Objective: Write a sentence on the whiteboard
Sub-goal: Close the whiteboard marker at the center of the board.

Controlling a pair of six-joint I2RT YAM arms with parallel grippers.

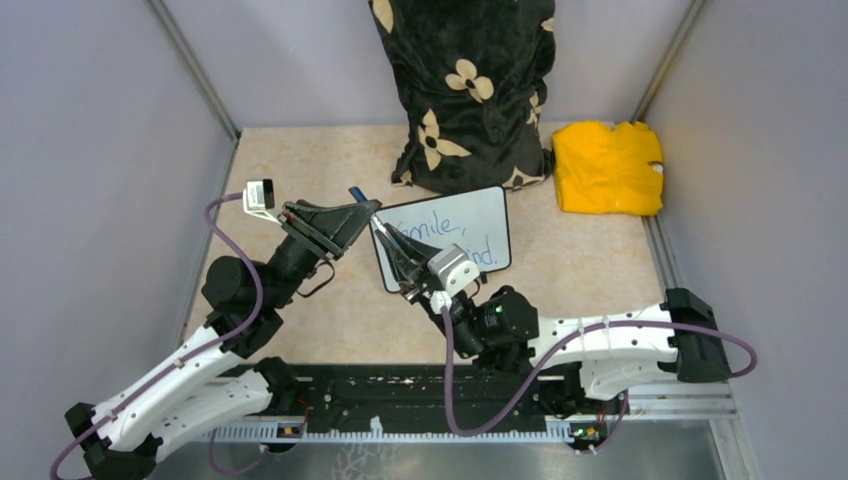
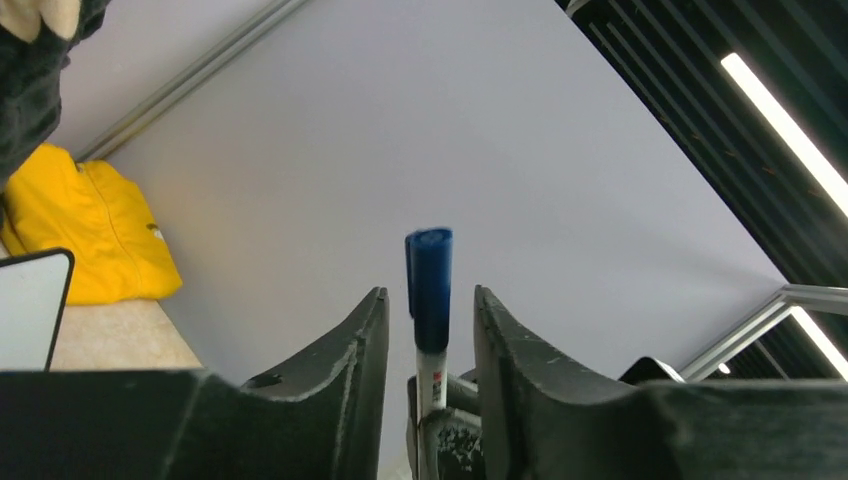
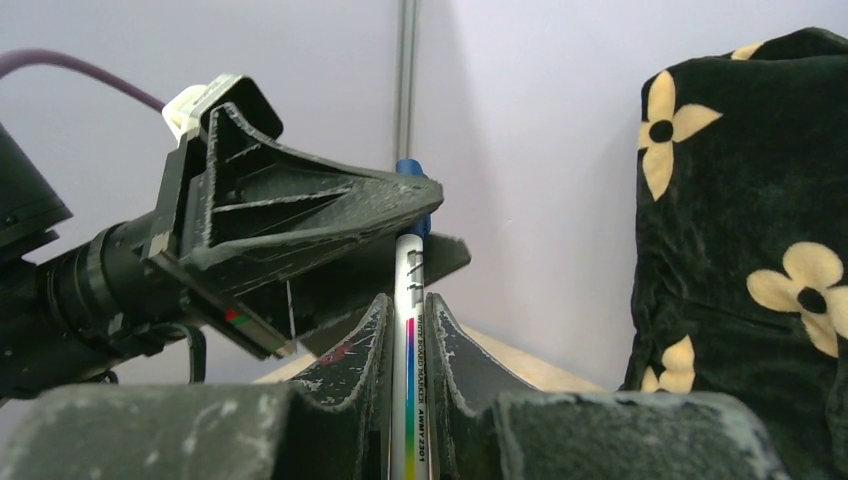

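Note:
The whiteboard [image 1: 478,222] lies mid-table, and its corner shows in the left wrist view [image 2: 28,310]. The sentence [image 1: 432,229] is blue handwriting in two lines; "Smile," and "ind," show, the rest is hidden by my right gripper. My right gripper [image 1: 385,237] is over the board's left end, shut on the white barrel of the marker [image 3: 408,330]. The marker's blue cap [image 2: 430,285] stands between the fingers of my left gripper [image 2: 428,292], with a gap on each side. In the top view my left gripper [image 1: 370,208] is at the board's upper left corner.
A black pillow with cream flowers [image 1: 465,90] stands just behind the board. A folded yellow cloth [image 1: 608,167] lies at the back right. Grey walls close in the left, right and back sides.

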